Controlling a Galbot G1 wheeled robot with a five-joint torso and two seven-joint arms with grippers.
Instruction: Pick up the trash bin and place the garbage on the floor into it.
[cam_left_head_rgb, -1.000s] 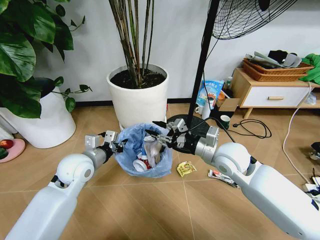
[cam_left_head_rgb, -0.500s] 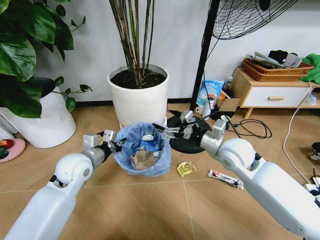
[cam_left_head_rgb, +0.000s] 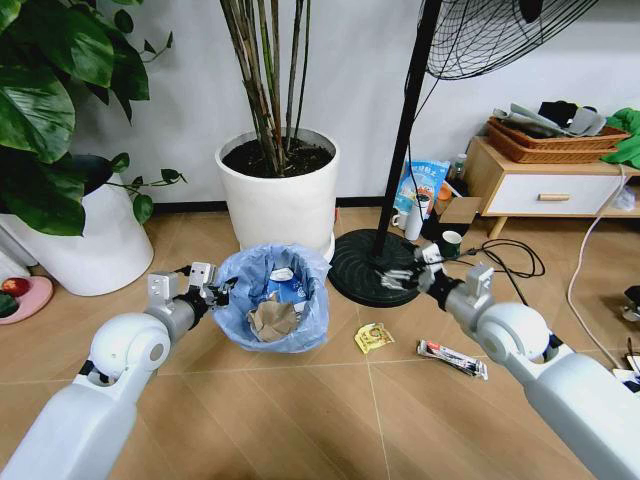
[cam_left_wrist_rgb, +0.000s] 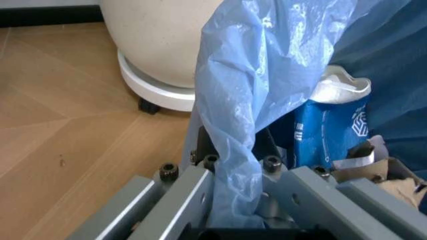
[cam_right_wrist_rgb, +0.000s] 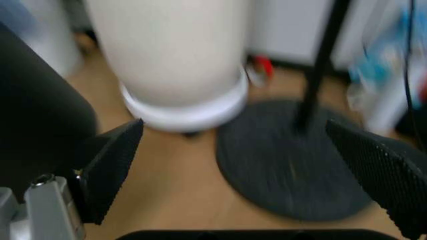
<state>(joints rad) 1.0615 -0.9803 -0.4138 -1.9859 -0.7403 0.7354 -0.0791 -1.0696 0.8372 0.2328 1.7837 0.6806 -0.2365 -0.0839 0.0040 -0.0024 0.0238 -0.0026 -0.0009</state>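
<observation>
Blue-lined trash bin (cam_left_head_rgb: 272, 310): in front of the robot, just before the white plant pot (cam_left_head_rgb: 279, 195); its crinkly light-blue bag (cam_left_wrist_rgb: 267, 85) is draped over the rim.
Bin contents: a crumpled brown paper (cam_left_head_rgb: 272, 320) lies on top, with a blue-white carton (cam_left_wrist_rgb: 330, 132) standing behind it against the bag wall.
Left gripper (cam_left_head_rgb: 200, 283): at the bin's left rim; in the left wrist view its jaws are closed on the rim with the bag pinched between them.
Right gripper (cam_left_head_rgb: 400, 276): over the edge of the black fan base (cam_left_head_rgb: 372, 270), to the right of the bin and apart from it; in the right wrist view its jaws stand wide apart with nothing between them.
Garbage on the floor: a yellow wrapper (cam_left_head_rgb: 372, 338) lies just right of the bin; a long thin wrapper (cam_left_head_rgb: 452, 358) lies farther right, under the right forearm.
Floor: wood-look tiles (cam_left_head_rgb: 300, 410).
Fan: its dark pole (cam_left_head_rgb: 405, 120) rises from the round base, beside the plant pot.
Other plant: a second white pot (cam_left_head_rgb: 85, 245) with large green leaves stands at the far left.
Cabinet: a low white and wooden cabinet (cam_left_head_rgb: 545, 190) stands at the back right, with a woven basket (cam_left_head_rgb: 550, 140) on top.
</observation>
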